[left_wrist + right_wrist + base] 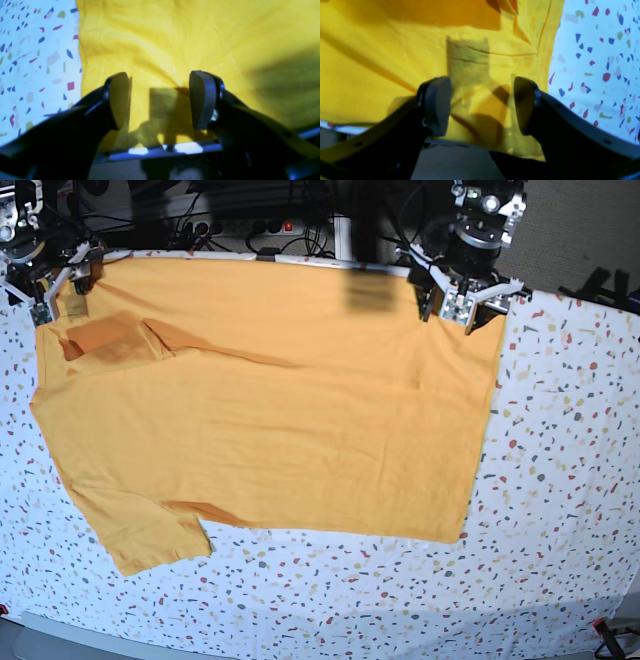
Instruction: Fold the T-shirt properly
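1. While I watch from the remote station, the large plain orange-yellow short-sleeved cotton T-shirt lies spread flat on the white cloth-covered table with coloured confetti specks, filling most of the surface.
2. One sleeve points toward the near edge in the base view; the other sleeve is folded over onto the body near the far edge.
3. I see the left gripper at the far shirt corner on the base view's right, jaws standing apart with bare fabric between them. Nothing is held.
4. Its fingertips hang over the garment's edge, just beside the table's metal rim.
5. I see the right gripper at the far corner on the base view's left, jaws likewise spread, empty, above a stitched hem.
6. Shallow creases run across the shirt body.
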Available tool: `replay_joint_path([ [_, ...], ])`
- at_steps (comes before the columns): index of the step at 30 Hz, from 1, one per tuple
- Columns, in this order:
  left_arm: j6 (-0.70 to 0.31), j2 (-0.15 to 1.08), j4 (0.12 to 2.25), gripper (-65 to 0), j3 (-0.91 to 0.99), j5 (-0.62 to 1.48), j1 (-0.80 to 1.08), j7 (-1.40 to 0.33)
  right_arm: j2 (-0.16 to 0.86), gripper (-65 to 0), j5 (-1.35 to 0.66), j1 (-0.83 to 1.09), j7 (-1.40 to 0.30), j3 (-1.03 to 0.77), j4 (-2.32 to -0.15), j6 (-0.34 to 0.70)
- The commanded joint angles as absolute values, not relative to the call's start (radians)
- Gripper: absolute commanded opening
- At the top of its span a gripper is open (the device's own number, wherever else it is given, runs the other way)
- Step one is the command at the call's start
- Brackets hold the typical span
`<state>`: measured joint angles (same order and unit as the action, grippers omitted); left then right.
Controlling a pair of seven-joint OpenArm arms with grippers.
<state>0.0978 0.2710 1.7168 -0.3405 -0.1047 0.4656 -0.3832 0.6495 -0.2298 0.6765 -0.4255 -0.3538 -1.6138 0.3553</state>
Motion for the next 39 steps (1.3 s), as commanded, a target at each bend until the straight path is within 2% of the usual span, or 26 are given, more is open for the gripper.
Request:
replay_joint_path([
  [1,0.090,0.283,1.708,-27.9,-0.341,-0.105,0.498,-0.524,0.670,-26.0,-0.217,0.687,-0.445,-0.370,-1.628,0.359],
  [8,0.091,0.283,1.741,-27.9,-0.341,-0.105,0.498,-0.511,0.677,-26.0,-0.217,0.676,-0.432,-0.416,-1.645,0.317],
  [23,0.090,0.283,1.741,-27.9,-0.341,-0.105,0.493,-0.492,0.679,-26.0,-0.259,0.609,-0.444,-0.426,-1.763,0.315],
  [29,0.090,0.283,1.741,-27.9,-0.341,-0.105,0.493,-0.474,0.661,-26.0,-0.357,0.598,-0.470,-0.425,-1.760,0.386],
  [35,0.090,0.283,1.741,-27.9,-0.341,-0.105,0.493,-0.474,0.642,-26.0,-0.431,0.591,-0.472,-0.421,-1.758,0.416],
  [39,0.090,0.283,1.741,-27.9,-0.341,-0.105,0.493,-0.474,0.642,-26.0,-0.430,0.517,-0.472,-0.389,-1.716,0.415],
])
